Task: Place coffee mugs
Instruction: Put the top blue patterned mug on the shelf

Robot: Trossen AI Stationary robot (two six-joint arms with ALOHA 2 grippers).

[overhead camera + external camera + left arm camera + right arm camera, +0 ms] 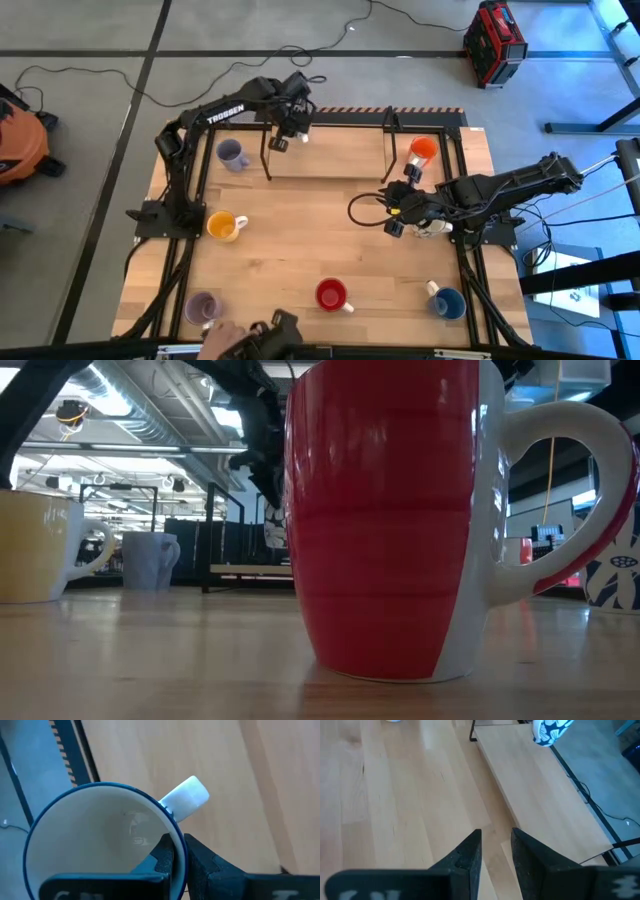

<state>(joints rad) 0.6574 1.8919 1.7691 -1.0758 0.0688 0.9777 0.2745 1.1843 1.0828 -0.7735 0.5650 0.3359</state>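
Observation:
My left gripper (283, 140) is shut on a blue-rimmed mug with a white inside (100, 840). It hangs over the raised wooden shelf (330, 150) at the table's far side, and its blue-and-white patterned outside (547, 731) shows in the right wrist view. My right gripper (496, 845) waits at the table's right with a narrow gap between its fingers and nothing in it. Standing on the table are a pale purple mug (232, 155), a yellow one (222, 226), a second purple one (201, 307), a red one (332, 295), a blue one (448, 302) and an orange-red one (423, 150). My left gripper pinches the mug's rim wall (176, 827) right beside the white handle (185, 798). One finger (161, 860) is inside the mug and the other (212, 870) outside. The fingers come from above, slanting down. The mug hangs clear of the shelf with its mouth up.
A white mug (432, 228) stands half hidden under my right arm. A person's hand (222, 345) and a dark object (275, 335) are at the table's near edge. The red mug (390, 520) fills the low view. Dark frame posts stand at the shelf's ends.

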